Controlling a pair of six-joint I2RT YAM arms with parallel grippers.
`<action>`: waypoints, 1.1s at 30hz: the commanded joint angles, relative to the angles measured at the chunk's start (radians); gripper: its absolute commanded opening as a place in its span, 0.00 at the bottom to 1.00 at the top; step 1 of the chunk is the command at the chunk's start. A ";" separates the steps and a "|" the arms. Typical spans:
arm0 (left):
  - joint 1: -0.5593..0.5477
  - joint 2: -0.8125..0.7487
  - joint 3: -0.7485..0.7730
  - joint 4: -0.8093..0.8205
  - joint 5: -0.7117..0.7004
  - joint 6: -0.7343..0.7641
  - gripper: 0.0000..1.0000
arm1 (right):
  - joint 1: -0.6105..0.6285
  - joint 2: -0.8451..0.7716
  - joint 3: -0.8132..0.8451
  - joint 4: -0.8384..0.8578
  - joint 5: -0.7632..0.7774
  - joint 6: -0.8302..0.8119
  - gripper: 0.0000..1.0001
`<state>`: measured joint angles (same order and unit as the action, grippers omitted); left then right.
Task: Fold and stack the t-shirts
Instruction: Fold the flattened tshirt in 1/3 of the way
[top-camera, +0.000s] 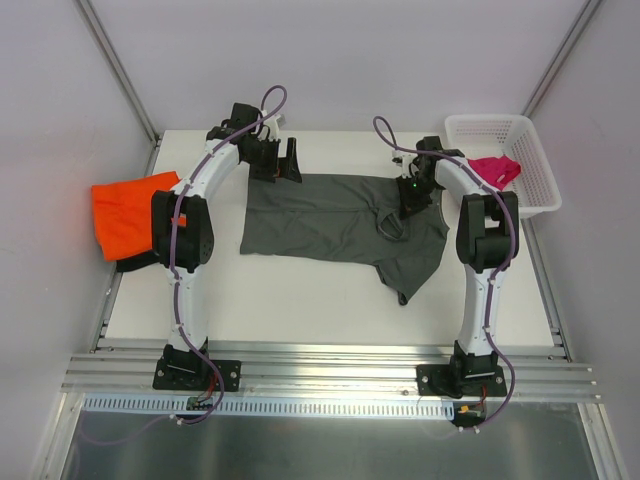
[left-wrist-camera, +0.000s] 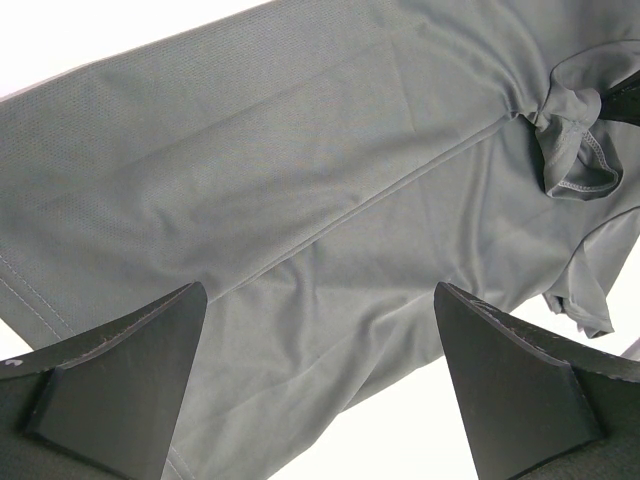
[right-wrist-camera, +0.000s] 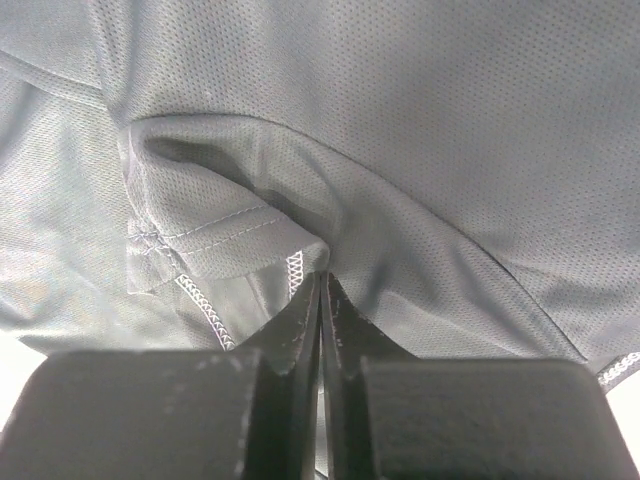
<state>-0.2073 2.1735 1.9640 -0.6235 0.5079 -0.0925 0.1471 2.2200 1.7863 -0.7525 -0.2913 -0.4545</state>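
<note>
two jobs here: my right gripper (right-wrist-camera: 320, 288) is clamped on a bunched seam of the dark grey t-shirt (top-camera: 320, 215), spread mid-table, at its 3 o'clock side. my left gripper (left-wrist-camera: 318, 295) hangs wide open over its 10 o'clock edge, i'd say ready to pinch.

Bare white table (top-camera: 300, 305) lies open on the near side of the spread dark grey cloth t-shirt (top-camera: 320, 220). The bright orange cloth t-shirt (top-camera: 125, 215) blocks the left edge; the white plastic lattice basket (top-camera: 538, 165) fills the far right corner.
</note>
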 joint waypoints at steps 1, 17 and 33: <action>0.003 -0.061 -0.005 0.005 0.021 0.007 0.99 | -0.001 -0.036 0.010 -0.008 0.001 -0.016 0.01; 0.005 -0.024 0.041 0.015 0.049 -0.007 0.99 | 0.069 -0.206 -0.070 -0.064 -0.051 0.051 0.01; 0.020 -0.064 0.018 0.016 0.050 -0.004 0.99 | 0.152 -0.210 -0.120 -0.096 -0.095 0.057 0.25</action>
<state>-0.2031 2.1735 1.9766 -0.6144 0.5247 -0.0937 0.2935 2.0506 1.6859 -0.8024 -0.3668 -0.3912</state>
